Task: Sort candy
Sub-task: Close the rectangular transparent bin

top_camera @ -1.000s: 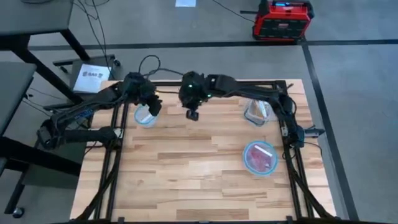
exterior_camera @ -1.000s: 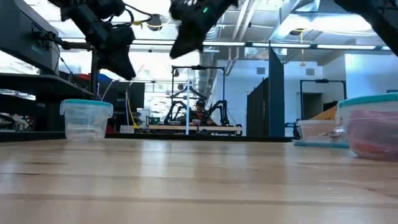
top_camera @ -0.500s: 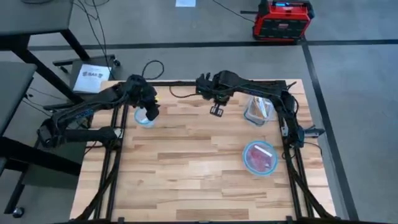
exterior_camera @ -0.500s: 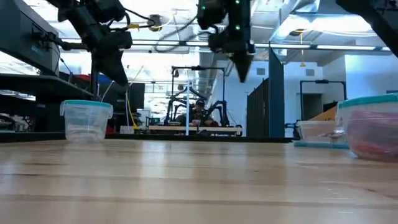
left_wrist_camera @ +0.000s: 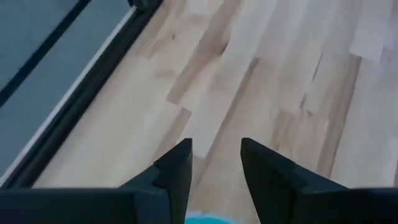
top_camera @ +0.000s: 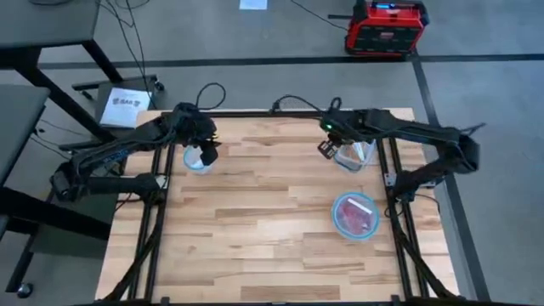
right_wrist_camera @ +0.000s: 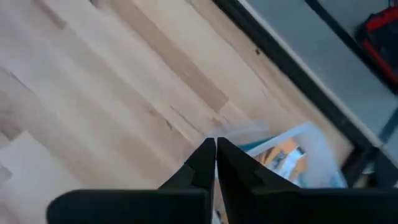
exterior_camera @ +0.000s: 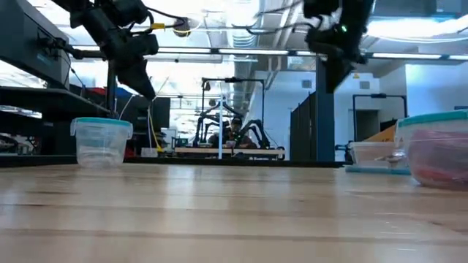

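Red candy [top_camera: 355, 218] lies in a round blue-rimmed container [top_camera: 371, 229] at the right. Orange-white candy [right_wrist_camera: 281, 154] lies in a clear square container [top_camera: 347, 159] at the far right. A third round container [exterior_camera: 101, 140] stands at the far left. My left gripper [left_wrist_camera: 215, 155] hangs open just above that container's rim, with nothing between its fingers. My right gripper [right_wrist_camera: 216, 148] is shut and hangs in the air beside the square container's left side [top_camera: 325, 146], with nothing visible between its fingers.
The bare wooden tabletop [top_camera: 255, 221] spreads between the containers and toward the near edge. A black frame rail [top_camera: 255, 115] runs along the far edge and more rails run down both sides. A red box [top_camera: 384, 27] stands on the floor beyond the table.
My right gripper has swung from the far middle of the table, between the left and square containers, toward the table's right edge, and now hangs beside the square container. It has also turned about on the way.
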`<state>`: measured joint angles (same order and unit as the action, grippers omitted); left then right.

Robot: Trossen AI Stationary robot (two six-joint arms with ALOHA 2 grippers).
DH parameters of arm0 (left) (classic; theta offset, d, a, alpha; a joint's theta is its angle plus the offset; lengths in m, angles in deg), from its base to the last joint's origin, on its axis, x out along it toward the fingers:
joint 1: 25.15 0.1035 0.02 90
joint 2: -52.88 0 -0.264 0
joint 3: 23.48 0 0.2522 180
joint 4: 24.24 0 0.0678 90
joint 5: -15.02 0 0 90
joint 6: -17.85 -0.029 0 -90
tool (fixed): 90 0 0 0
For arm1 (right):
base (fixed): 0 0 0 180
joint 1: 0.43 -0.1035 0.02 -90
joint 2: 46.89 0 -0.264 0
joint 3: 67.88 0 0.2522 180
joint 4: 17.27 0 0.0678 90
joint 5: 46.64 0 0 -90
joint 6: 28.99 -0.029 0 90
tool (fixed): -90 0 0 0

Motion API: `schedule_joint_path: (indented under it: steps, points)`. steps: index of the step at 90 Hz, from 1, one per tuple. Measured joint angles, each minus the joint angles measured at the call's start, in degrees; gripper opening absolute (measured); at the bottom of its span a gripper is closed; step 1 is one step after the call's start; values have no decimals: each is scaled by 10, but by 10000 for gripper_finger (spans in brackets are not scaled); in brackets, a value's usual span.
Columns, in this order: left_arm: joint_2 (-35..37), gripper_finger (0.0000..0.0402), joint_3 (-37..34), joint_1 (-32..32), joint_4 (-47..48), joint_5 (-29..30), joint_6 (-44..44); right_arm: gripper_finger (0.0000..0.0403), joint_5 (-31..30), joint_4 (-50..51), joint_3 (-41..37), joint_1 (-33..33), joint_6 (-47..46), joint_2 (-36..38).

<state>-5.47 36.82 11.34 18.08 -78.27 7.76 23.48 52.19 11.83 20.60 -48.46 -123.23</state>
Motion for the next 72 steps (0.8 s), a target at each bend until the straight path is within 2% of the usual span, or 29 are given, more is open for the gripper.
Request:
schedule_joint_path:
  steps: [8,15,34,44,55,72]
  points:
    - [0,123,0,0,0,0,1,26,41,-20,-54,10,-3,22]
    - [0,123,0,0,0,0,1,57,70,-29,-91,10,-2,21]
    - [0,123,0,0,2,0,8,162,61,-31,-131,14,13,11]
    - [0,123,0,0,7,0,10,203,58,-38,-139,25,32,11]
    - [0,123,0,0,7,0,11,222,60,-49,-152,35,50,2]
    - [0,123,0,-1,8,0,13,213,72,-71,-186,43,80,-28]
